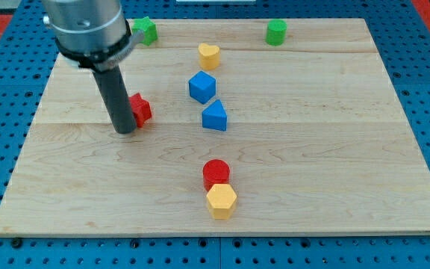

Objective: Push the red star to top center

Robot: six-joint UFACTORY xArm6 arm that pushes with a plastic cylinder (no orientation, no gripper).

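Half the red star (140, 109) hides behind my tip (125, 130).

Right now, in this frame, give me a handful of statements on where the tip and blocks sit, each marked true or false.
1. My tip is against the view's left side of the red star. True.
2. The red cylinder touches the yellow hexagon. True.
3. The red star already lies at top centre. False: it sits left of centre, mid-board.
4. The yellow heart is below the blue cube in the view. False: it is above it.
5. Two green blocks lie near the top edge, one by the arm, one to the right. True.
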